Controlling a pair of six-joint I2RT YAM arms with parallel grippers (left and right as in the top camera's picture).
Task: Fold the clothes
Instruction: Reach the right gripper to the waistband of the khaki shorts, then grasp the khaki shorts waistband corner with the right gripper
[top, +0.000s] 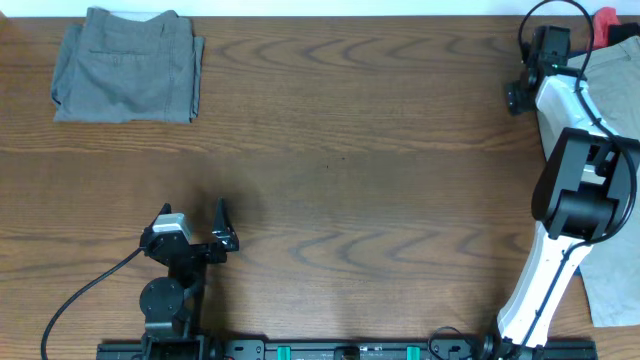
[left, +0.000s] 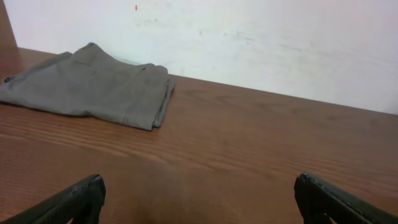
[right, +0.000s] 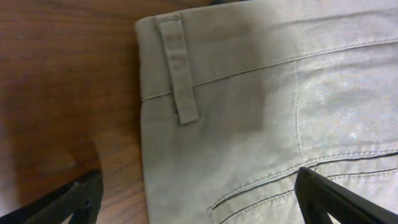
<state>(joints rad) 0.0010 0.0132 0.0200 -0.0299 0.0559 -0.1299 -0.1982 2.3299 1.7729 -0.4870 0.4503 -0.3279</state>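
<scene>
Right fingers spread wide, gripping nothing, over the belt loop corner of the khaki shorts at the far right edge of the counter; in the overhead view the right arm hides part of them. Left fingers also wide open and empty, near left, facing the folded grey shorts lying far left, well apart.

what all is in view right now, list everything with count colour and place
folded shorts: 1, grey, table's far left corner
khaki shorts: 1 visible, pale khaki-green, far right, below right end effector
other cloth: count unclear, pale grey, near right edge
red object: 1, red, far right corner, unidentifiable
table: 1, brown wood
left end effector: 1, black, open, near left, empty
right end effector: 1, black, open over khaki shorts
</scene>
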